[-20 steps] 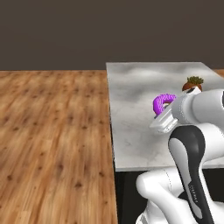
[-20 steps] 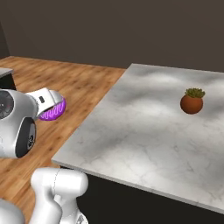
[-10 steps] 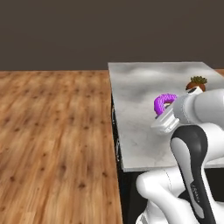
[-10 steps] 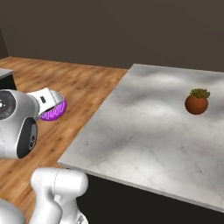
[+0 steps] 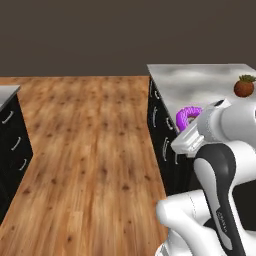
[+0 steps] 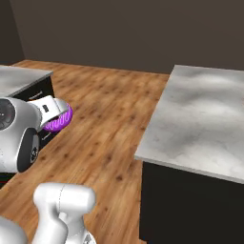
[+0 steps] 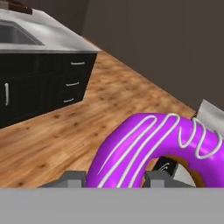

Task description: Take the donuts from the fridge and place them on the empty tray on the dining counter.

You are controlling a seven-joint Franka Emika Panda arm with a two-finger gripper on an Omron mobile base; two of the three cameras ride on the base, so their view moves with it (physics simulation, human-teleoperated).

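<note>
My gripper point(image 5: 188, 126) is shut on a ring donut with purple icing and white stripes point(image 5: 186, 116), held in the air over the wood floor. The right base view has the same donut point(image 6: 61, 121) at the end of my gripper point(image 6: 55, 114), at the left. Seen from the hand, the donut point(image 7: 148, 148) stands on edge between the fingertips point(image 7: 72, 177). Beyond it is the dining counter point(image 7: 57, 37), marble-topped with an inset grey sink point(image 7: 17, 35). A dark brown sliver point(image 7: 15, 5) lies at its far end; I cannot tell whether it is the empty tray. The fridge is out of view.
A marble-topped island with black, silver-handled drawers point(image 5: 162, 135) stands close on the right, with a small potted plant point(image 5: 244, 86) on it. Its top point(image 6: 205, 114) fills the right side of the right base view. Another black cabinet point(image 5: 11, 135) is at the left. Wood floor point(image 5: 95, 135) lies between them.
The whole picture has shifted, so the base has moved: the island with the plant slid right and a second counter came in at the left. The donut stays in the gripper.
</note>
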